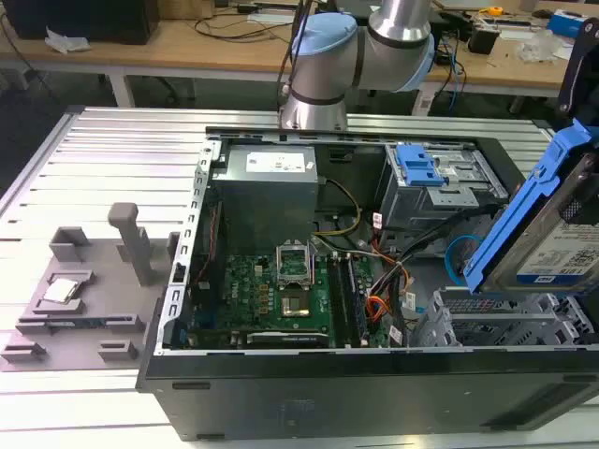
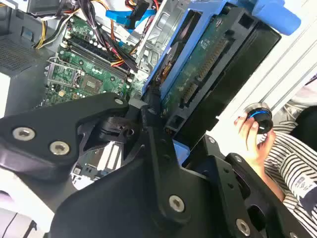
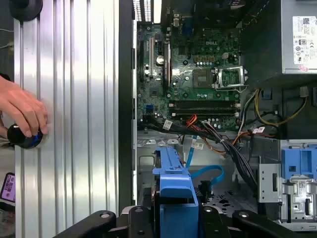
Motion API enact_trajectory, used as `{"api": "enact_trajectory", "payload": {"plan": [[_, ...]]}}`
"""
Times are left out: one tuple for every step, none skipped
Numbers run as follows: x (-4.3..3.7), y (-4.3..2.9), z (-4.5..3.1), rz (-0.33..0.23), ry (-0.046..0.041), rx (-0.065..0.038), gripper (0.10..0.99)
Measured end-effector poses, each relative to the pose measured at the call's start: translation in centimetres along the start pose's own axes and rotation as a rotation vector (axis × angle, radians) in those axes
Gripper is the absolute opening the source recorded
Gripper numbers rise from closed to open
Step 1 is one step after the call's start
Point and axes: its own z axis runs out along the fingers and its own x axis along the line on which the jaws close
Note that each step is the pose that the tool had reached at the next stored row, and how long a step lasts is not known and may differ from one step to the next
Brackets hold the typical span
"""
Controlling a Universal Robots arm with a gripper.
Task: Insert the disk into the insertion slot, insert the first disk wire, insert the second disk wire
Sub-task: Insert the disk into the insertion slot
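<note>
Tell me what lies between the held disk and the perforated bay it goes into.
The disk hangs tilted over the insertion slot. The light-blue cable loops beside the slot's mouth, just ahead of the disk in the first wrist view, and it may snag. Nothing else visible intervenes.

The disk (image 1: 562, 241) shows a dull silver-grey metal face with a paper-looking label, framed in smooth, bright blue plastic. The insertion slot (image 1: 496, 323) is grey perforated sheet metal, matt. The table (image 1: 112, 159) is ribbed pale metal with a satin sheen. The gripper (image 3: 176, 218) is matt black.
</note>
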Motion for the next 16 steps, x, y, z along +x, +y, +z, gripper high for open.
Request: {"api": "enact_trajectory", "payload": {"plan": [[0.0, 0.0, 0.13, 0.0, 0.0, 0.0, 0.365], [0.0, -0.01, 0.36, 0.0, 0.0, 0.0, 0.365], [0.0, -0.02, 0.6, 0.0, 0.0, 0.0, 0.365], [0.0, -0.03, 0.77, 0.0, 0.0, 0.0, 0.365], [-0.01, -0.03, 0.89, 0.0, 0.0002, 0.0, 0.365], [0.0, -0.04, 1.05, 0.0, 0.0, 0.0, 0.365], [0.0, -0.04, 1.16, 0.0, 0.0, 0.0, 0.365], [0.0, -0.04, 1.25, 0.0, 0.0, 0.0, 0.365], [-0.01, -0.06, 1.47, 0.0, 0.0, 0.0, 0.365], [-0.01, -0.06, 1.66, 0.0, -0.0001, 0.0, 0.365], [-0.01, -0.07, 1.78, 0.0, 0.0, 0.0, 0.365], [-0.01, -0.07, 1.91, 0.0, -0.0001, 0.0, 0.365], [-0.01, -0.08, 2.15, 0.0, 0.0, 0.0, 0.365], [-0.01, -0.09, 2.33, 0.0, 0.0001, 0.0, 0.365], [-0.01, -0.1, 2.64, 0.0, 0.0, 0.0, 0.365], [-0.01, -0.12, 2.99, 0.0, 0.0, 0.0, 0.365]]}}
